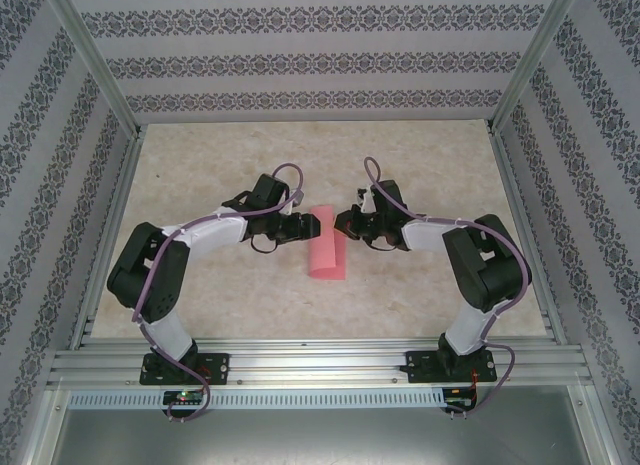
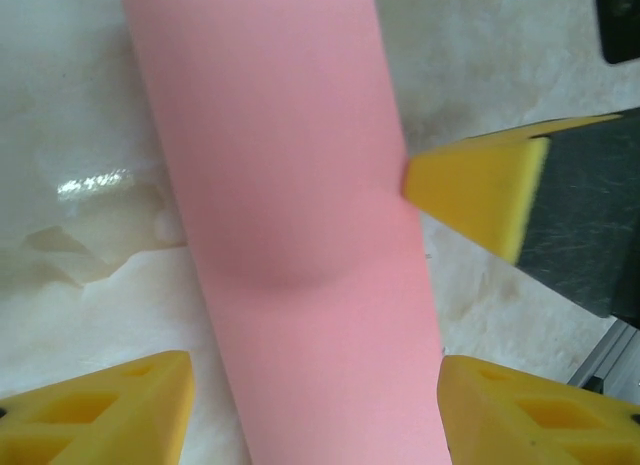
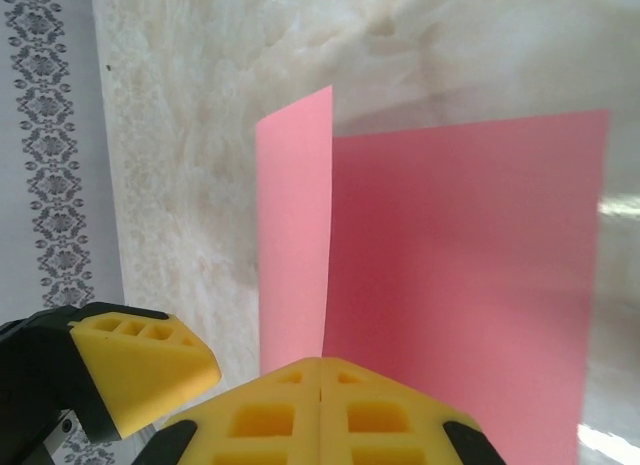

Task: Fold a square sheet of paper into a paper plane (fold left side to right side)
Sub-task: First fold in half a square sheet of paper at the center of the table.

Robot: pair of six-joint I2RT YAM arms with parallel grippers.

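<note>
Left wrist view: left jaws apart, straddling the square sheet of paper (image 2: pixel 300 235), seemingly not clamping it; sheet bulging upward between them, not flat. Just past them, a fingertip (image 2: pixel 470 200) of the right jaws touching the sheet's edge. Right wrist view: right jaws pressed together on the edge of a pink flap standing up just ahead above the layer on the desk (image 3: pixel 180 185). Looks like the left-to-right fold, uncreased. Calls next for pressing the flap down, edges matched.
</note>
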